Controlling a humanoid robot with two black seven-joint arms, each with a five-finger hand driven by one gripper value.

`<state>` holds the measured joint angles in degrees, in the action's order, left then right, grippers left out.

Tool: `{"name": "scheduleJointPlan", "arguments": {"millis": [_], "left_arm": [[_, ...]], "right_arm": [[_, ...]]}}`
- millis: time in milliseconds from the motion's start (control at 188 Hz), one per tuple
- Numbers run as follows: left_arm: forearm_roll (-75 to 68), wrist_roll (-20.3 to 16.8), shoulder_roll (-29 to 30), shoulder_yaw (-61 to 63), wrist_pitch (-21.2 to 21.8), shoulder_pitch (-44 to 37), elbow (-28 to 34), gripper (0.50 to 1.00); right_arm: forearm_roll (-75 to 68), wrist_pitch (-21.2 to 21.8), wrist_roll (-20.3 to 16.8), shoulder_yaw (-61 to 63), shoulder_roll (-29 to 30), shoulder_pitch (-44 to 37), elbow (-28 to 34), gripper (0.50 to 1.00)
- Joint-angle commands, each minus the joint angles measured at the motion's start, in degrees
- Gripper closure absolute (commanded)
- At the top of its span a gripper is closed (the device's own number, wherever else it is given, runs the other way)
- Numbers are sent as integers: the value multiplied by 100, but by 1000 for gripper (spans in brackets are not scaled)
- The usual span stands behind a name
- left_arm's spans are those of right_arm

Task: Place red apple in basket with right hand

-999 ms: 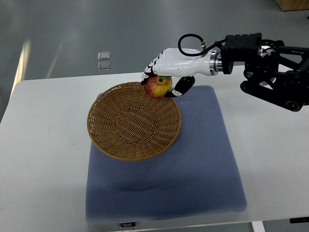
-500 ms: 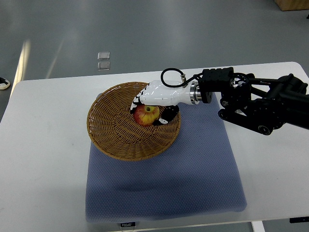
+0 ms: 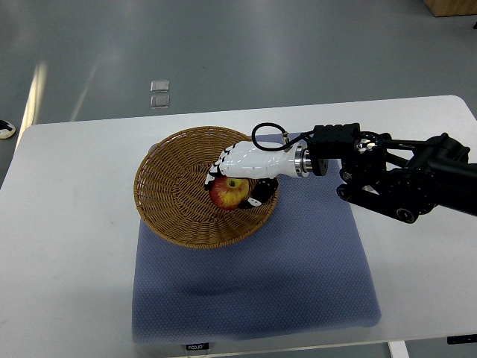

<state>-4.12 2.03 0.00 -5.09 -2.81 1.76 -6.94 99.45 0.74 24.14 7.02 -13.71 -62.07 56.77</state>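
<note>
A red and yellow apple [image 3: 228, 192] lies low inside the round wicker basket [image 3: 171, 186], toward its right side. My right hand [image 3: 232, 183], white with black fingertips, reaches in over the basket's right rim, and its fingers are still curled around the apple from above. The black right arm [image 3: 395, 175] comes in from the right edge across the table. Only a small bit of my left hand shows at the left edge of the picture.
The basket stands on a blue-grey mat [image 3: 298, 276] that covers the middle of a white table [image 3: 67, 246]. Grey floor lies beyond the table's far edge, with two small pale squares [image 3: 159, 93] on it.
The right hand has carried the apple from above the basket's far rim down and inward, so the apple now sits low in the basket. The arm has followed, dropping toward the table.
</note>
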Motion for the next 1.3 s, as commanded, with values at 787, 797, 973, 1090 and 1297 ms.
{"name": "scheduleJointPlan", "arguments": {"millis": [787,797,973,1090,1297], "left_arm": [[-2,-1,0,0,0,0,0,500],[-2,-1,0,0,0,0,0,500],[-2,-1,0,0,0,0,0,500],[-2,-1,0,0,9,0,0,500],[-2,-1,0,0,0,0,0,500]], "right_arm": [[-2219,-39,-6,2234,-791,-526,-483,591],[-2351,-39,-15,2260,-791,-526,-527,591],[-4707,-47,-270,2664,-800,-499,-1239,591],[-5744,-39,-331,2664,-800,-473,-1573,591],[-8143,-258,-375,2656,-729,-236,-2258,593]]}}
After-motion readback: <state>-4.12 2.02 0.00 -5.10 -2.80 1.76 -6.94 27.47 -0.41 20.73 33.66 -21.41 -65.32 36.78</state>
